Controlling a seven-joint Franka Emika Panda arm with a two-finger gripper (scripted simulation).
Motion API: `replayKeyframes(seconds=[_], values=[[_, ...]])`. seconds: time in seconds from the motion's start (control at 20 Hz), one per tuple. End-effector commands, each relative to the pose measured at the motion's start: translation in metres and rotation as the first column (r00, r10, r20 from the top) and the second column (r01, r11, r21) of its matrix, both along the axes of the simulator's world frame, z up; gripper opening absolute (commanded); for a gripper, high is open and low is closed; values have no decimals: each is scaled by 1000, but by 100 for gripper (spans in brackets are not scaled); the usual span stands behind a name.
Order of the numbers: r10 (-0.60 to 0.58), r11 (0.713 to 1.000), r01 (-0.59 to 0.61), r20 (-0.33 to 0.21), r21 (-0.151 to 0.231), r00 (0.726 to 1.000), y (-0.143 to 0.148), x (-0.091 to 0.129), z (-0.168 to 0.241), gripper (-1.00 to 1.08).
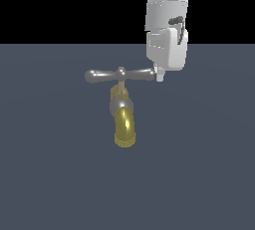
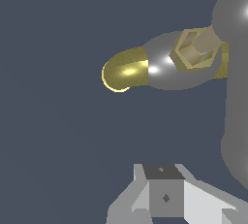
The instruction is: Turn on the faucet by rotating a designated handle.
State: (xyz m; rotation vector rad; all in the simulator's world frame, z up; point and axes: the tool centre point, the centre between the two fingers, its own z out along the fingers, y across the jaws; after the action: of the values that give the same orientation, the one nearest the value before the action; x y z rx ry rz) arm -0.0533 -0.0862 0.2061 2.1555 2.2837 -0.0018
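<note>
The faucet (image 1: 123, 119) stands on the dark floor, its yellow spout (image 1: 124, 130) pointing toward the camera in the exterior view. Above it the silver handle (image 1: 119, 74) lies level, with a small brass knob at its centre. My gripper (image 1: 159, 77) hangs at the handle's end on the exterior view's right, fingertips touching or nearly touching it, jaws shut with nothing between them. The wrist view looks down on the spout (image 2: 125, 70), the silver collar (image 2: 162, 68) and a brass nut (image 2: 193, 49). There the handle (image 2: 235, 97) is a blurred grey bar beside my gripper (image 2: 164, 189).
A flat dark blue-grey floor (image 1: 50, 174) surrounds the faucet. The arm's white wrist housing (image 1: 167, 30) rises above the gripper. No other objects are in view.
</note>
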Motion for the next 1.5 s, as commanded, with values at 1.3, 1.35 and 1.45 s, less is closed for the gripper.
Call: replayKeyframes(seconds=[1.3,1.35,1.45], values=[[56,998,-56,0,2,998,4,49,-9,-100],[56,998,-56,0,2,998,4,52,-9,-100],[56,998,-56,0,2,998,4,57,-9,-100]])
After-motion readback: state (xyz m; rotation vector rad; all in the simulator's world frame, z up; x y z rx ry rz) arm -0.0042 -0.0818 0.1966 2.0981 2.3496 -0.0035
